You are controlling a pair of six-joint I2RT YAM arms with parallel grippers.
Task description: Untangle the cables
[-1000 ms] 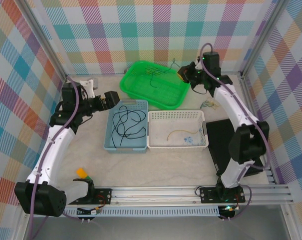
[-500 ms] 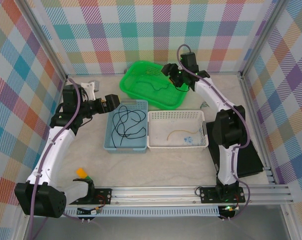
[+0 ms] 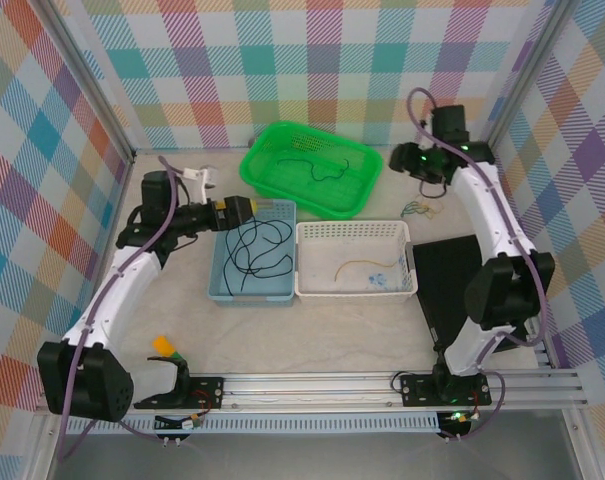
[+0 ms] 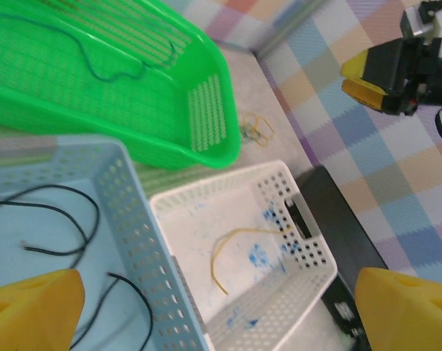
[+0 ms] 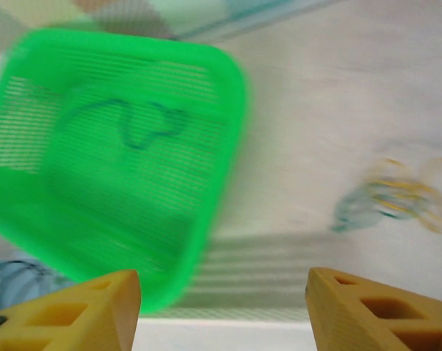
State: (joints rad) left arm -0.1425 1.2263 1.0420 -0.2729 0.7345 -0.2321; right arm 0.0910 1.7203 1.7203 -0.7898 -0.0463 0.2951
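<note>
Cables are mostly sorted: black cable (image 3: 254,243) lies in the blue basket (image 3: 250,297), tan-yellow cable (image 3: 360,265) in the white basket (image 3: 357,290), and dark green cable (image 5: 136,124) in the green basket (image 5: 206,219). One small tangle (image 3: 419,209) sits on the table (image 3: 312,335), just beside the white basket's far right corner. Right gripper (image 5: 222,307) hovers near it, fingers spread, empty. Left gripper (image 3: 244,207) is spread wide over the blue basket, also empty. My guess for the next move: the right one drops onto that tangle and pinches a single strand.
</note>
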